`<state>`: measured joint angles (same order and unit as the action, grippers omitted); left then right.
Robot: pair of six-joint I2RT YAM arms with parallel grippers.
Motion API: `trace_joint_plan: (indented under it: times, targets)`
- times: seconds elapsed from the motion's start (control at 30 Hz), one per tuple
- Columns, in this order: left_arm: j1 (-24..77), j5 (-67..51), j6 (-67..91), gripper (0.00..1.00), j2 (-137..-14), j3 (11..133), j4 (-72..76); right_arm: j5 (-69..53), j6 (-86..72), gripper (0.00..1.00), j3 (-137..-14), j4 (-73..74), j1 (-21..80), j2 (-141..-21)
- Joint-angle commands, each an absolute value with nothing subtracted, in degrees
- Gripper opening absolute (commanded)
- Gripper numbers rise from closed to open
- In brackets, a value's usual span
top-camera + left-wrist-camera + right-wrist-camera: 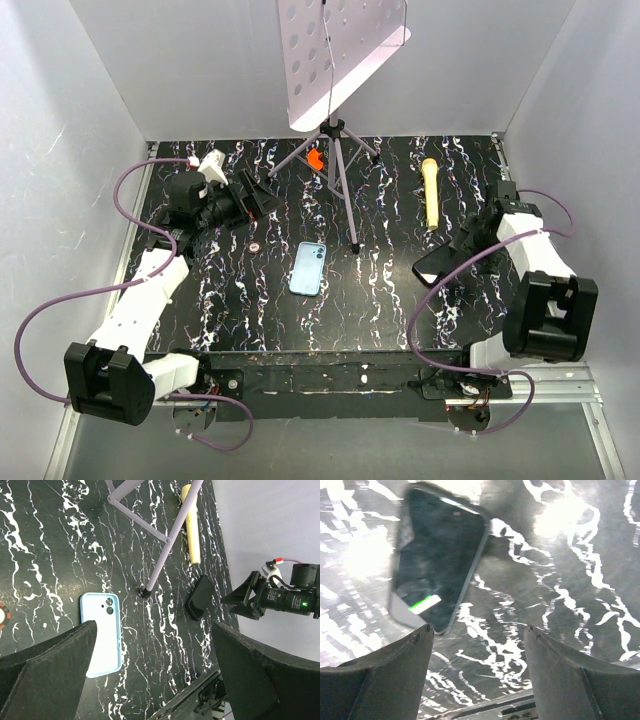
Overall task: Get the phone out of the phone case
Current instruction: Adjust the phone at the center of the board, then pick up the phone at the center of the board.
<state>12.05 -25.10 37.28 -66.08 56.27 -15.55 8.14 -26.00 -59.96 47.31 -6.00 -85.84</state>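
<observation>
The left gripper (155, 625) stood wide and empty, the right gripper (477, 630) gaped with nothing between, so the blurred, seemingly unsupported phone (437, 560) might slap the table (570, 610) and crack.

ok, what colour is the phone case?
The phone case is light blue; clearest in the left wrist view.

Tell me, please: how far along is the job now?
Done: the phone lies out of the phone case, which rests apart from it mid-table. In hand: nothing; the right gripper and the left gripper both stand open. Left: apparently nothing.
</observation>
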Motion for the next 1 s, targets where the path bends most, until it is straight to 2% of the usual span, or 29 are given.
trace_joint_plan:
  times: [0.0,0.17,0.3,0.53,0.97]
  targets:
    - [11.2,-27.2,38.2,1.00,-65.7,56.2,-13.4,-4.5,-33.5,0.81,-58.4,41.3,-6.2,-82.4]
    - [11.1,-26.8,38.0,1.00,-65.3,55.8,-13.2,-7.9,-48.8,0.84,-56.7,35.1,-6.2,-85.0]
    - [11.1,-26.6,38.1,1.00,-65.2,55.8,-13.1,-6.9,-53.8,0.86,-57.9,36.1,-6.2,-88.3]
    - [11.2,-27.8,38.4,1.00,-65.6,56.0,-13.0,6.1,-54.1,0.88,-56.0,38.1,-6.5,-86.8]
    - [11.0,-27.2,38.5,0.99,-66.2,56.3,-13.9,2.9,-51.6,0.89,-52.0,26.0,-6.3,-89.9]
